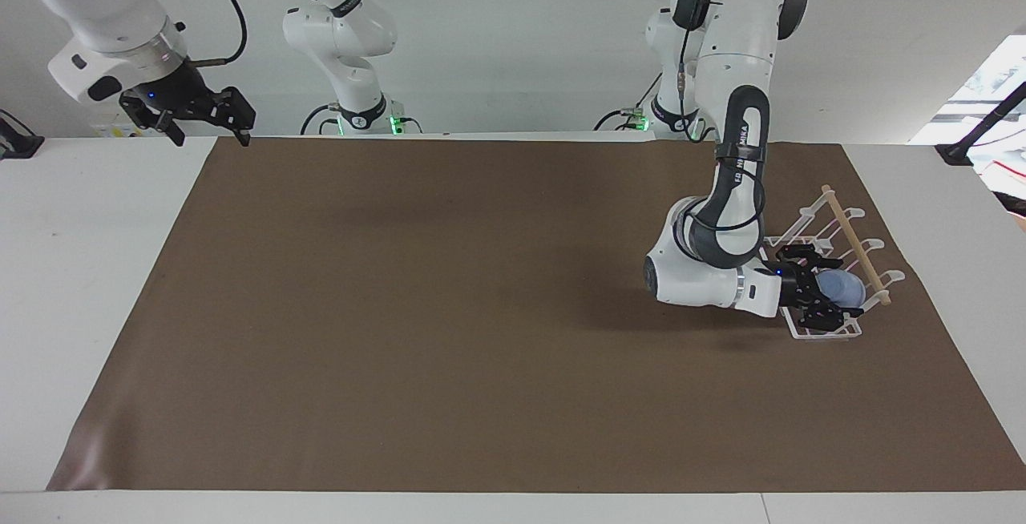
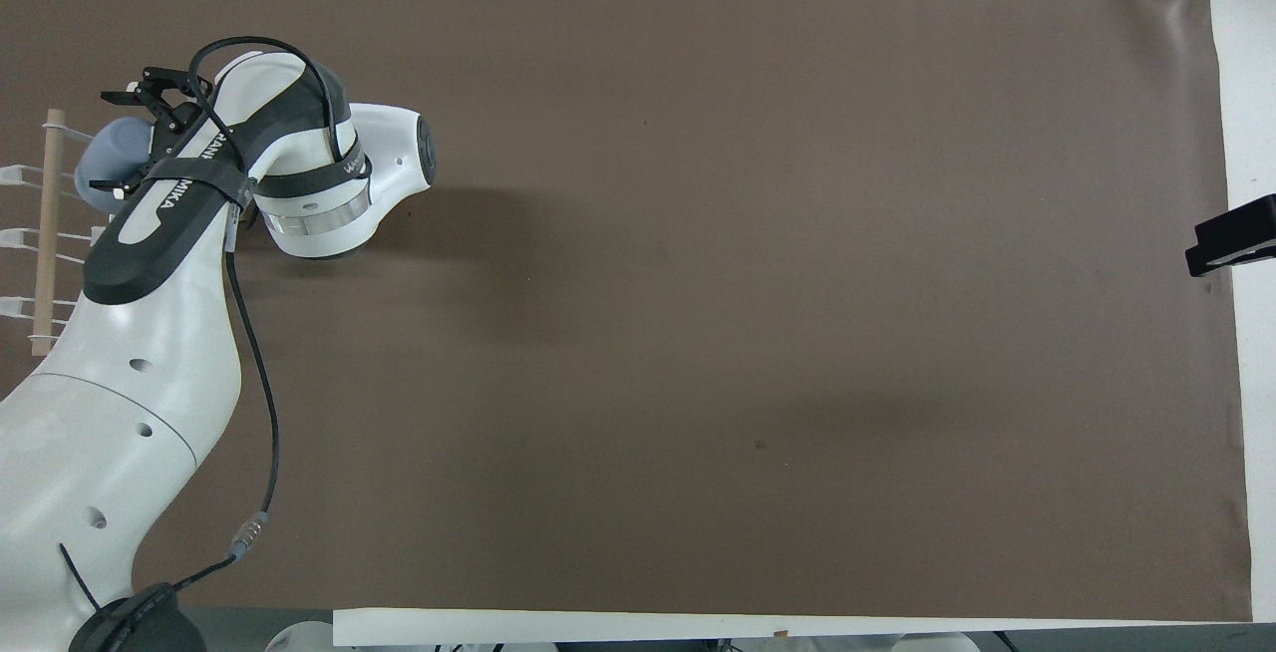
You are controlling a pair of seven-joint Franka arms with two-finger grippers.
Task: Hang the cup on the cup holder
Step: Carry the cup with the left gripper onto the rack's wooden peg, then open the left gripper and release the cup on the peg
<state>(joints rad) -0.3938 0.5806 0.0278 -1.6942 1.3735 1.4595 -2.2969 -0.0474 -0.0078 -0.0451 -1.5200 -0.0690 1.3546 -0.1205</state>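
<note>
One light blue cup (image 1: 842,290) resting in the white cup holder (image 1: 826,223) under its wooden rod, left gripper (image 1: 824,293) spread wide around it, right gripper (image 1: 207,117) open above the brown mat (image 1: 449,308) edge, mat middle bare.

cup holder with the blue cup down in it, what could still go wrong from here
The small light blue plastic cup sits low in the white wire cup holder, under its wooden rod; whether a prong is inside it cannot be seen, so it may just drop. The left gripper is in among the wires around the cup; withdrawing could snag or drag the rack. The right gripper waits over the mat's edge.
</note>
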